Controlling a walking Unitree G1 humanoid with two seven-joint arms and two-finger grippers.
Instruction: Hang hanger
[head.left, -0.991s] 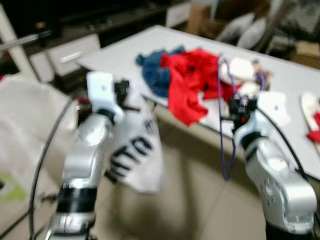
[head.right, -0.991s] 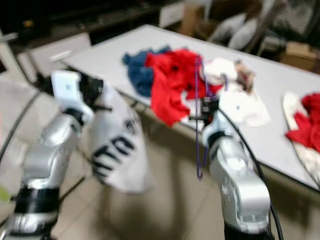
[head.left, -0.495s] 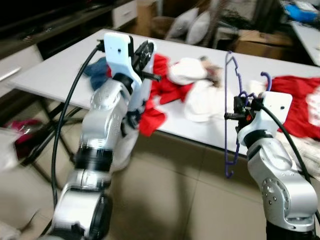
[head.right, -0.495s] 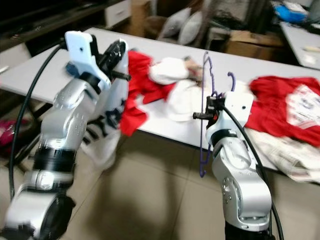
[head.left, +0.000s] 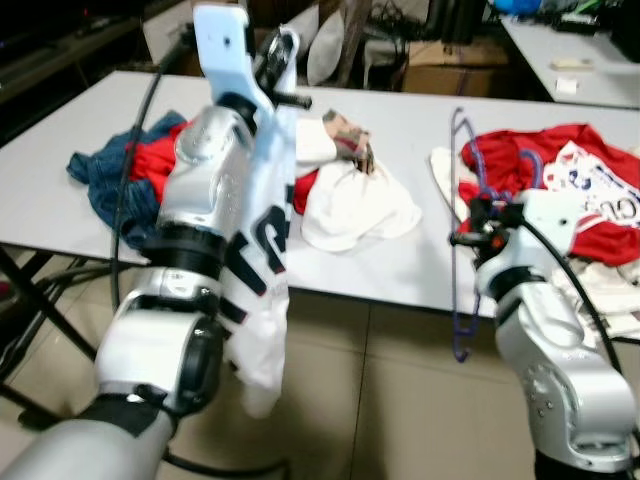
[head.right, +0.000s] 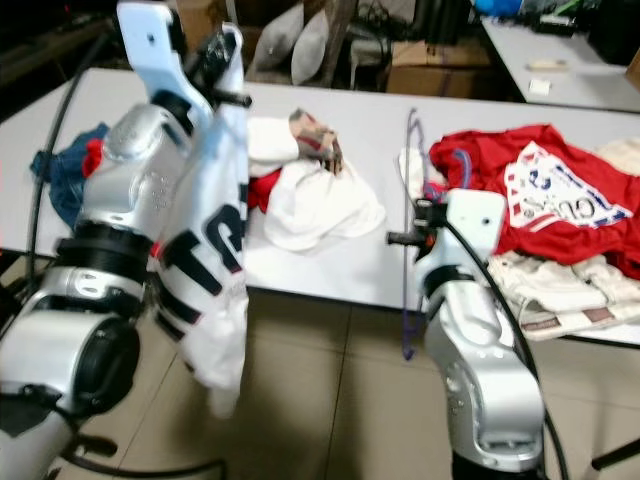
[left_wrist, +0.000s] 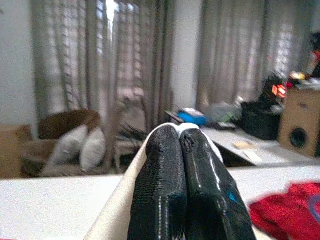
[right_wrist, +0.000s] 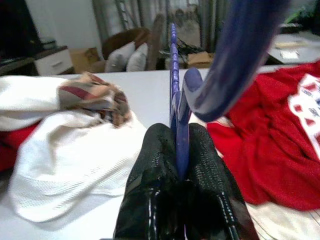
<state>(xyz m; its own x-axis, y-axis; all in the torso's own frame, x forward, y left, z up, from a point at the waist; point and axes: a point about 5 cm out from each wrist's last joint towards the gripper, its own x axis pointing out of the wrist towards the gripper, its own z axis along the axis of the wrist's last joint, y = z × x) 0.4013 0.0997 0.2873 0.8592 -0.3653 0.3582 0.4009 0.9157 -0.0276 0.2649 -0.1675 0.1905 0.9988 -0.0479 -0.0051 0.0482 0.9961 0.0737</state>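
Observation:
A purple hanger (head.left: 458, 250) hangs upright in front of the white table's (head.left: 400, 110) near edge. My right gripper (head.left: 476, 214) is shut on its upper part, and the right wrist view shows the purple wire (right_wrist: 176, 100) pinched between the black fingers (right_wrist: 150, 160). My left gripper (head.left: 283, 47) is raised high on the left, shut on a white T-shirt (head.left: 262, 260) with black letters. The shirt hangs down past the table edge toward the floor. In the left wrist view the white cloth (left_wrist: 117, 210) sits behind the closed fingers (left_wrist: 159, 180).
Clothes lie across the table: a blue garment (head.left: 100, 180) at left, white and patterned pieces (head.left: 355, 205) in the middle, red shirts (head.left: 570, 175) at right. Cushions (head.left: 325, 55) and a cardboard box (head.left: 450, 75) stand behind. Black table legs (head.left: 30, 290) are at lower left, above a tiled floor.
The camera has swung right along the table. My left arm has lifted the white T-shirt higher, and the shirt now hangs straight. The right gripper still holds the hanger.

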